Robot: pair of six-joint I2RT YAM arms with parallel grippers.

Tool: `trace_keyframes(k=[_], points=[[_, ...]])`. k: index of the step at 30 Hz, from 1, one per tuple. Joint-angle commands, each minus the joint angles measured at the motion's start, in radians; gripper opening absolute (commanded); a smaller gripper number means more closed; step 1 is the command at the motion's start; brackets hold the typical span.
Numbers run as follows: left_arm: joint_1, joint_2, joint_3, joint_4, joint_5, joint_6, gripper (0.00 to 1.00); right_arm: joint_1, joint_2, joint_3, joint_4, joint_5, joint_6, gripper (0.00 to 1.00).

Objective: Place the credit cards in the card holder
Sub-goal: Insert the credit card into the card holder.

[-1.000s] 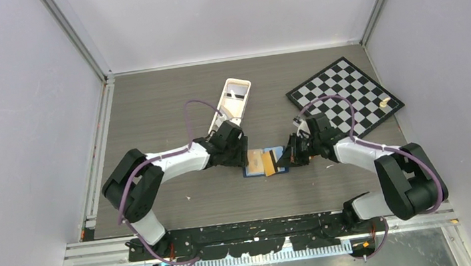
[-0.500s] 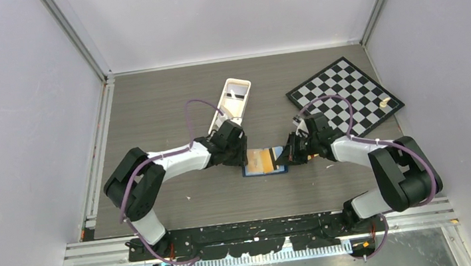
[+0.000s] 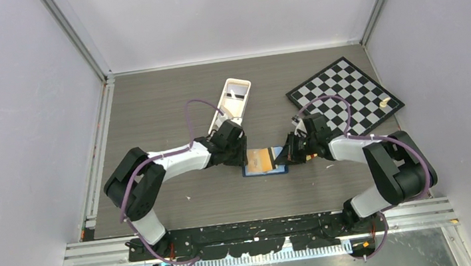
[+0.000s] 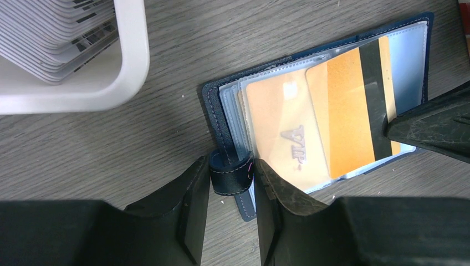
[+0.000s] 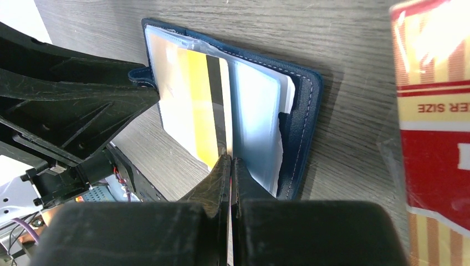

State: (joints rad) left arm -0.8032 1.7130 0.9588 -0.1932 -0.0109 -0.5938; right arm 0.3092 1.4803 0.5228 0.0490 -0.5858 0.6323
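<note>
the holder (image 3: 264,161) lies open at mid-table, its strap (image 4: 230,174) pinched by the left gripper (image 4: 231,169). the gold card (image 4: 343,116), clamped in the right gripper (image 5: 230,164), seems partly sleeved; it should be pushed in flat and slowly while the strap is held.

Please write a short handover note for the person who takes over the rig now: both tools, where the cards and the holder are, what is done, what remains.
Left tool: closed on the clasp strap of the card holder, which lies open.
Right tool: shut on the edge of the gold card, which lies over the open sleeves; seated or not, I cannot tell.
Done: a tan card seems already sleeved.
Left: seat the gold card; more cards wait in the white tray.
</note>
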Motion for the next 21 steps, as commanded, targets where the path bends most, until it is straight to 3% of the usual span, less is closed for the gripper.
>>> trace_keyframes(k=[1, 21], points=[[-0.004, 0.022, 0.009, 0.017, 0.006, 0.010, 0.35, 0.013, 0.012, 0.010, 0.043, 0.026, 0.004, 0.00], [-0.004, -0.016, -0.021, 0.035, 0.036, -0.014, 0.33, 0.128, 0.055, 0.050, 0.126, 0.087, 0.087, 0.03]])
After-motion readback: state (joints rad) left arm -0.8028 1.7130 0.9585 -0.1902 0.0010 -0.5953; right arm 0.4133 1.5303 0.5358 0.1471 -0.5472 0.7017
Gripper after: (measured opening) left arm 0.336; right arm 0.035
